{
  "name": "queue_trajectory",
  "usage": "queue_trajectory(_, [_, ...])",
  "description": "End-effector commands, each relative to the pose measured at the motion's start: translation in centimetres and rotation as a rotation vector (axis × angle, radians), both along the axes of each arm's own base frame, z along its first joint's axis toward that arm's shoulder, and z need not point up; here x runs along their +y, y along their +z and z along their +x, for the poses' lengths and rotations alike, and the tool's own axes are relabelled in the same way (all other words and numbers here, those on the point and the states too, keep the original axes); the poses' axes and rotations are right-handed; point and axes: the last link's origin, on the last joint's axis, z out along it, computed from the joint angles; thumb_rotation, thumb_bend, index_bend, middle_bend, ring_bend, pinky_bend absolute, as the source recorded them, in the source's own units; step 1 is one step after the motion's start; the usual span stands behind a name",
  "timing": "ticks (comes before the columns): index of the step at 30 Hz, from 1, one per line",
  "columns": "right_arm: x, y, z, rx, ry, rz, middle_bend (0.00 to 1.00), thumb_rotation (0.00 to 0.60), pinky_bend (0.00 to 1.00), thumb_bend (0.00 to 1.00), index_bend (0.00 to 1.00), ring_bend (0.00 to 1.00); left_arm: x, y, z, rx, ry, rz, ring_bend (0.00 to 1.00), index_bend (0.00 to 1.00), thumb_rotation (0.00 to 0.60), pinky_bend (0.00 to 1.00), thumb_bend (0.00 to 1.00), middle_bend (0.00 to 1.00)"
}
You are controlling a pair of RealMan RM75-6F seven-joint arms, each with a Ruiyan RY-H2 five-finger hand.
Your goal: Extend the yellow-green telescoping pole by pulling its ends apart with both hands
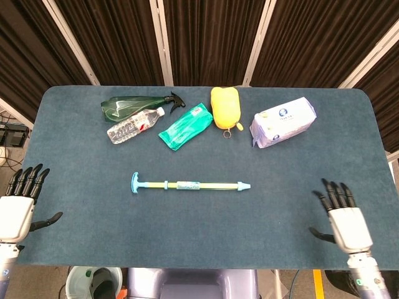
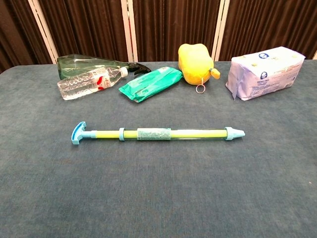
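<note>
Both hands, left [image 1: 15, 215] and right [image 1: 345, 219], are spread and empty, well apart from the pole [image 1: 190, 185]. Risk: an off-centre grab of 1 end rolls it toward the bottles [image 1: 134, 124].

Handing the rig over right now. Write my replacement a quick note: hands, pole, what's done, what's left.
Left hand: open, holding nothing, at the near left table edge.
Right hand: open, holding nothing, at the near right edge.
Pole: flat mid-table, T-handle toward the left hand, tip toward the right hand, touched by neither.
Done: nothing; no grasp yet.
Left: bring each hand to its end, grip both ends, pull them apart.
</note>
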Motion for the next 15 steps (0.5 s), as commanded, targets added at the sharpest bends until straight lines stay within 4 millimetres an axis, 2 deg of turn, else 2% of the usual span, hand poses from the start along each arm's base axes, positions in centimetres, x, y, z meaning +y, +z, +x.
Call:
queue_trajectory(1, [-0.3, -2.8, 1.8, 0.049, 0.078, 0.082, 0.00, 0.600, 0.00, 0.08, 0.38, 0.00, 0.1, 0.1, -0.1, -0.004, 0.004, 0.002, 0.00, 0.00, 0.593, 0.00, 0.03, 0.00])
queue_trajectory(5, [-1.1, -5.6, 3.6, 0.074, 0.123, 0.147, 0.00, 0.600, 0.00, 0.14, 0.42, 0.00, 0.0, 0.3, 0.0, -0.010, -0.001, 0.005, 0.00, 0.00, 0.592, 0.00, 0.03, 0.00])
queue_trajectory(6, [-1.1, -5.6, 3.6, 0.074, 0.123, 0.147, 0.00, 0.600, 0.00, 0.15, 0.42, 0.00, 0.0, 0.3, 0.0, -0.010, -0.001, 0.005, 0.00, 0.00, 0.591, 0.00, 0.03, 0.00])
queue_trajectory(10, [-2.4, -8.5, 4.3, 0.111, 0.120, 0.214, 0.00, 0.600, 0.00, 0.20, 0.41, 0.00, -0.2, 0.4, -0.3, -0.014, 0.012, -0.004, 0.00, 0.00, 0.591, 0.00, 0.04, 0.00])
queue_trajectory(15, [-4.3, -10.6, 5.0, 0.122, 0.105, 0.248, 0.00, 0.600, 0.00, 0.28, 0.41, 0.00, -0.2, 0.7, -0.6, -0.017, 0.019, 0.002, 0.00, 0.00, 0.589, 0.00, 0.05, 0.00])
